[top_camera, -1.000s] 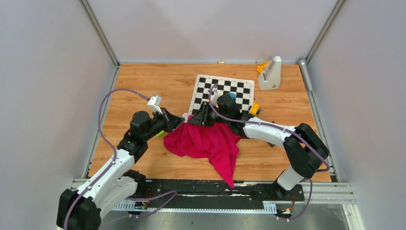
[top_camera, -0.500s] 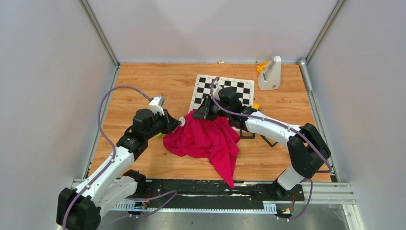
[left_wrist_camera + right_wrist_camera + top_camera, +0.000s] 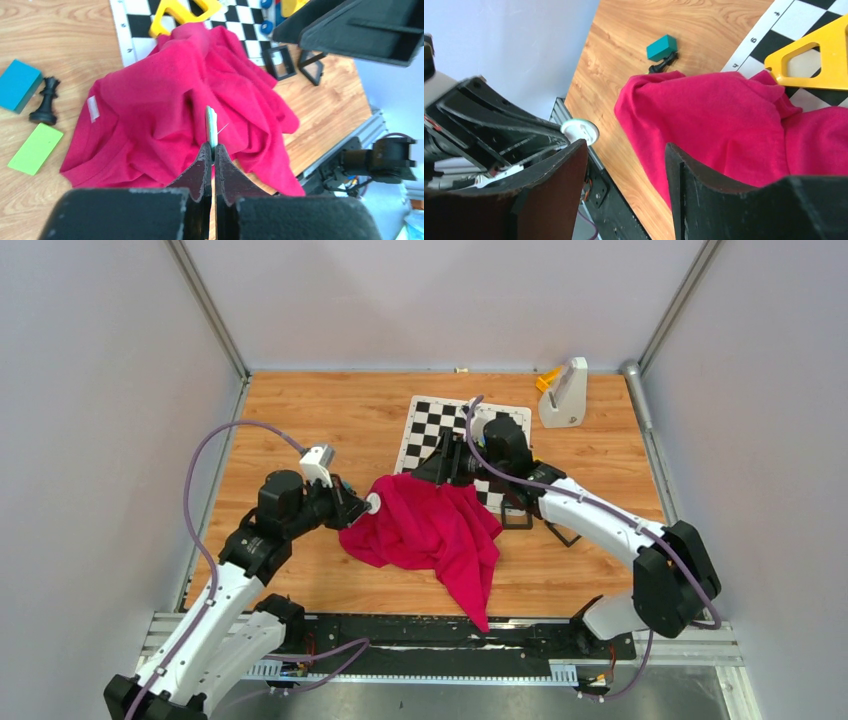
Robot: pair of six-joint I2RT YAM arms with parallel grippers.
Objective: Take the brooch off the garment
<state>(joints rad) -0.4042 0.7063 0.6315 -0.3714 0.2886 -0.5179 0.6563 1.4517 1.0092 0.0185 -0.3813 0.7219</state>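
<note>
The brooch [image 3: 211, 126] sat clamped edge-on between the closed tips of the left pincer [image 3: 210, 150], with the garment [image 3: 150, 115] heaped on the table [image 3: 300, 420] just ahead of and below it. The right pincer [image 3: 624, 147] hung at the garment's far side, jaws apart and holding nothing, facing the left pincer.

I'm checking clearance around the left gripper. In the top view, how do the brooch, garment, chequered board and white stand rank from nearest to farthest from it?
1. brooch: pinched in the shut jaws of the left gripper.
2. garment: just to the right of it.
3. chequered board: beyond the garment, toward the back.
4. white stand: far right corner.
</note>
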